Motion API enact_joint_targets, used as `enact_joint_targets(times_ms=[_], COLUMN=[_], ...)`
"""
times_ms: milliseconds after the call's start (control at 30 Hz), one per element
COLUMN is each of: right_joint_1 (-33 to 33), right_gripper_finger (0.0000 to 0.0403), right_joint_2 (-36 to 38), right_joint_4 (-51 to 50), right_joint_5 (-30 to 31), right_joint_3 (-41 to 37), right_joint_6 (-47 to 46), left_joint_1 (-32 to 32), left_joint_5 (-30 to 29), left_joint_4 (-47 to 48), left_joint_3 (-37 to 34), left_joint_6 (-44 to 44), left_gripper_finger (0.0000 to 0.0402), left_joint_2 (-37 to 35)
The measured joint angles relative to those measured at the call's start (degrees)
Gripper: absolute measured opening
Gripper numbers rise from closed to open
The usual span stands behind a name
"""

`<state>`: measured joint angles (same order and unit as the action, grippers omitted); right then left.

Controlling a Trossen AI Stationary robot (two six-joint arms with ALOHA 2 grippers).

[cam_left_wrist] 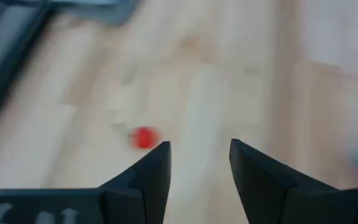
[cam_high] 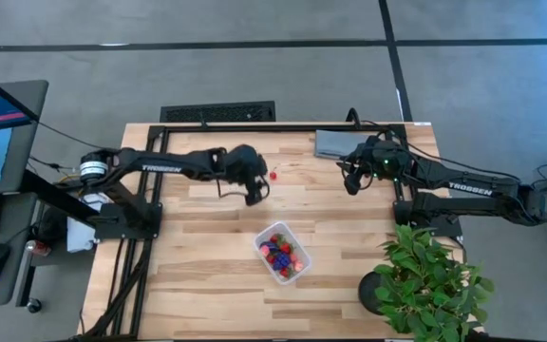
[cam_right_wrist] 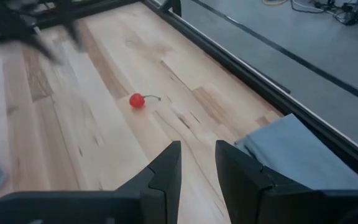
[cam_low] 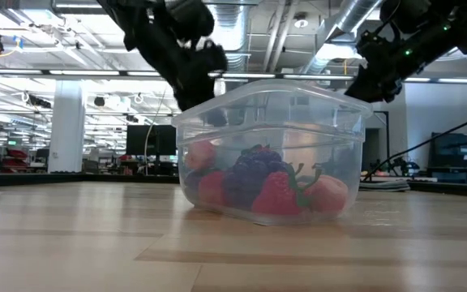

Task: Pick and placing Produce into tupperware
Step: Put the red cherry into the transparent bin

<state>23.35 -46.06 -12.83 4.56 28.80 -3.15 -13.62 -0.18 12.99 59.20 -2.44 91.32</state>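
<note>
A clear tupperware (cam_high: 283,252) sits near the table's middle, holding red, pink and dark purple fruit pieces (cam_low: 258,182). One small red fruit piece with a thin stem (cam_high: 273,175) lies on the bare wood toward the far edge, also seen in the left wrist view (cam_left_wrist: 144,137) and the right wrist view (cam_right_wrist: 137,100). My left gripper (cam_high: 256,193) hovers open just near and left of that piece, empty (cam_left_wrist: 199,163). My right gripper (cam_high: 351,182) hangs open and empty above the table's far right part (cam_right_wrist: 197,165).
A folded grey cloth (cam_high: 338,142) lies at the far right edge, beside the right gripper. A green leafy potted plant (cam_high: 427,282) stands at the near right corner. Bare wood stretches between the loose fruit and the tupperware and across the near left.
</note>
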Motion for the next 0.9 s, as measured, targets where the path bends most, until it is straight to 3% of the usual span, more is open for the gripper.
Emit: enact_joint_targets(times_ms=[133,433,667,900], right_joint_1=[0.0,0.0,0.1,0.4], right_gripper_finger=[0.0122,0.0122,0.0122,0.0122], right_joint_2=[0.0,0.0,-0.1,-0.2], right_joint_4=[0.2,1.9,2.4,2.8], right_joint_5=[0.0,0.0,0.4,0.5], right_joint_3=[0.0,0.0,0.0,0.0], right_joint_6=[-0.9,-1.4,-1.4,-1.1], left_joint_1=[-3.4,-6.4,-7.1,-8.9], left_joint_5=[-1.7,0.7,0.8,0.7], left_joint_4=[0.2,-2.4,-3.9,-3.6], left_joint_3=[0.0,0.0,0.7,2.2], left_joint_6=[2.7,18.4,27.7,30.7], left_gripper_finger=[0.0153,0.0153,0.0153,0.0153], left_joint_2=[3.0,10.1,11.1,11.1])
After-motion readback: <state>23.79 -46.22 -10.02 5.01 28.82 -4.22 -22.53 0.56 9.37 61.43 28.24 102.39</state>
